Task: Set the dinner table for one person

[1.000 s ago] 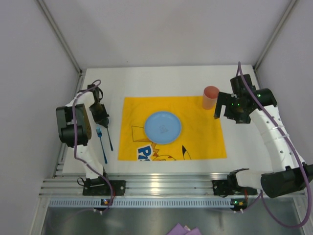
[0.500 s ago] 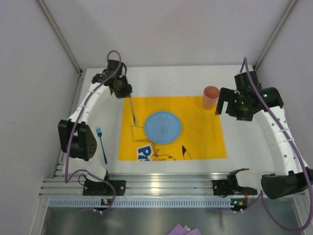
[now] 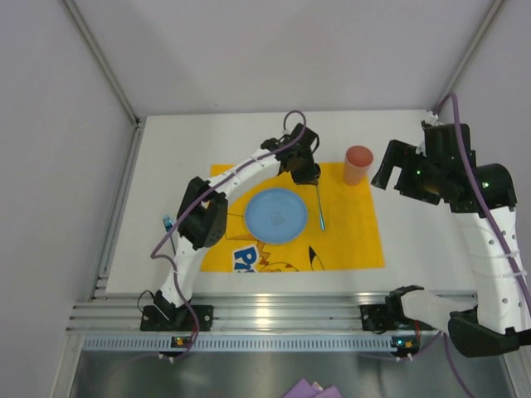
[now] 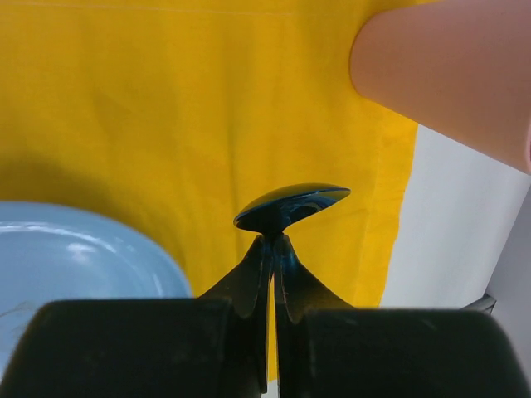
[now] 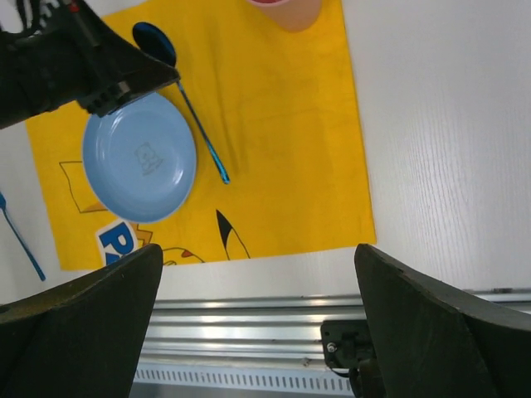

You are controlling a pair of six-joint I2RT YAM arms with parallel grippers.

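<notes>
Gripping the spoon (image 3: 319, 207) at its thin neck beside the plate (image 3: 275, 215), the clenched left jaws might let it pivot askew; right jaws released.

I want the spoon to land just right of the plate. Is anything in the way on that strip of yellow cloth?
Nothing visible. The left gripper, fingers shut on the spoon, holds it over bare yellow cloth beside the blue plate. The pink cup stands farther back, clear of that strip.
</notes>
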